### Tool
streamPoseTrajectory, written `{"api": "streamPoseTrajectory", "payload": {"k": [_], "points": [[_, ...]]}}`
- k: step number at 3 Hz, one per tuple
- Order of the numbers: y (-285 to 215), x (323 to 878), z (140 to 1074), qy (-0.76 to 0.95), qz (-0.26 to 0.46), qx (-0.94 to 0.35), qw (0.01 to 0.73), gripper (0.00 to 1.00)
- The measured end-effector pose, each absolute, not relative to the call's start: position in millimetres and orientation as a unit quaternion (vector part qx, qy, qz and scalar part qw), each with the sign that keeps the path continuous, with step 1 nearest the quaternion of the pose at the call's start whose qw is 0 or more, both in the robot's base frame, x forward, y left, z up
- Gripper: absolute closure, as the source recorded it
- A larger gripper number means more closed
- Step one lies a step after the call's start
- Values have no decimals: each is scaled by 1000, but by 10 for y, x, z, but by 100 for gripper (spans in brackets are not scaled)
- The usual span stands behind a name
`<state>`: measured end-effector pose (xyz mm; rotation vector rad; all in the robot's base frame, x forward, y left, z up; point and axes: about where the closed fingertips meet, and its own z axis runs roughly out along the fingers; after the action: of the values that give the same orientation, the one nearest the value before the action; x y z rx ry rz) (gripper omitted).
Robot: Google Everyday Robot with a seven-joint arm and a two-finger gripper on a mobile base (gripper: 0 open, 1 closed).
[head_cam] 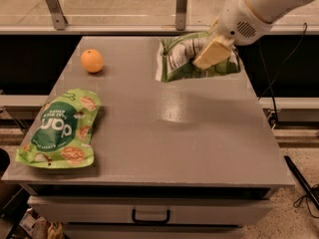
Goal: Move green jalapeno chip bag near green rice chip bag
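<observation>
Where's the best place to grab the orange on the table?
Probably from straight above, closing across the widest middle of the orange. It is round, with no handle or edge, and sits alone near the back left of the table with nothing touching it. The gripper is busy at the back right, holding up the green jalapeno chip bag.

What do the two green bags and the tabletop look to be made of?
Green jalapeno chip bag, held by the gripper above the table's far right: thin plastic film, judging by crinkles and glossy glints. Green rice chip bag, front left: smoother, flatter printed plastic pouch, slight sheen. Table: grey, satin finish with a soft reflection; laminate or painted metal, cannot tell which.
</observation>
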<state>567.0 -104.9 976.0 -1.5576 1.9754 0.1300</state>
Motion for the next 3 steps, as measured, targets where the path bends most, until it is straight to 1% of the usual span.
{"api": "streamPoseTrajectory", "payload": {"k": [1, 3], "points": [[-846, 5323, 9593, 747, 64, -596, 289, 100], [-187, 4781, 9357, 742, 74, -621, 242, 100]]}}
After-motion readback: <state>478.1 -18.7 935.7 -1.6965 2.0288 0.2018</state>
